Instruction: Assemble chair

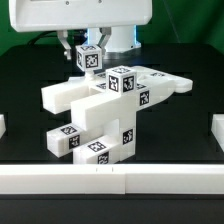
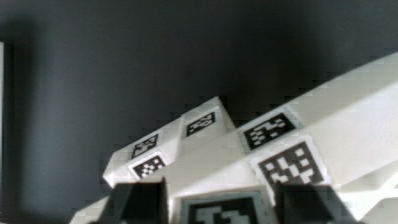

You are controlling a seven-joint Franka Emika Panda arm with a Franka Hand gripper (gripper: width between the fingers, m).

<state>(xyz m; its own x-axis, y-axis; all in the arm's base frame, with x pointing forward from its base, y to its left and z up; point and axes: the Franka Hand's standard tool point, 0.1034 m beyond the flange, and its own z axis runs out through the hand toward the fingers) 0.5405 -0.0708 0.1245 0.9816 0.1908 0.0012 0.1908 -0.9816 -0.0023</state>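
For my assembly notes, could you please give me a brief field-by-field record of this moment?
surface: black table with white border rails
chair assembly: joined white tagged blocks, standing mid-table
gripper: shut on a small tagged block, above the assembly's rear
wrist view: tagged white parts close below the fingers

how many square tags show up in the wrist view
6 tags on the chair: three on the narrower bar, two on the wider bar, one nearest the camera, cut off by the frame. More may be hidden.
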